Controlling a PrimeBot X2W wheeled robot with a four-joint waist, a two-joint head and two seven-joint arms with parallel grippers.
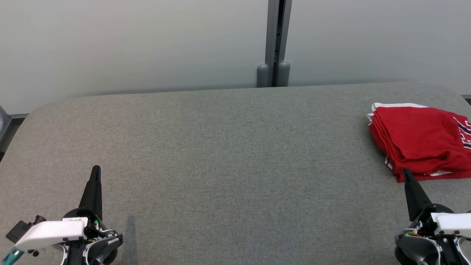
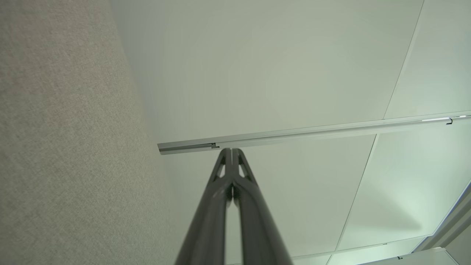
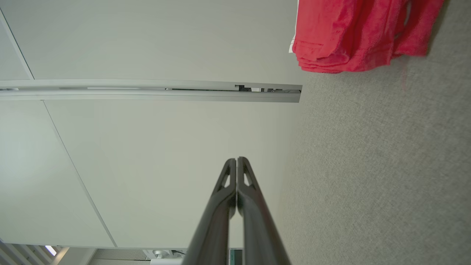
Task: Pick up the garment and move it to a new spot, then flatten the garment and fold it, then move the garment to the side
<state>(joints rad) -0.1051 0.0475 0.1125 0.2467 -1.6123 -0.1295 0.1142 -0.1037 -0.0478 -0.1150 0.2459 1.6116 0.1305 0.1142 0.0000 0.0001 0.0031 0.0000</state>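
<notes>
Okay, the garment point(image 1: 423, 141) sat at the far right of the bench point(image 1: 228, 154), in its back half. It was red with white trim, folded into a stacked bundle of several layers. A bit of dark-and-white print showed at its right side, where the head view cut it off. It lay flat on the grey fabric top, and nothing was holding it.

I saw the left gripper point(image 1: 96, 169) at the lower left, fingers pressed together into one dark point. It was empty and well apart from the garment, with most of the bench between them. My left wrist view showed the same thing: both fingers met at the tips with nothing between them, the bench ran along the left of that view, and a pale wall lay beyond.

The right gripper point(image 1: 406, 171) was at the lower right, also pinched tight and empty. In the head view its tip lined up with the garment's near left corner. The right wrist view showed a stretch of bare bench between the fingertips and the cloth, so I read them as apart.

Behind the bench stood pale wall panels point(image 1: 128, 40), split by a vertical metal post point(image 1: 278, 36) with two rounded grey caps point(image 1: 273, 75) at its foot.
</notes>
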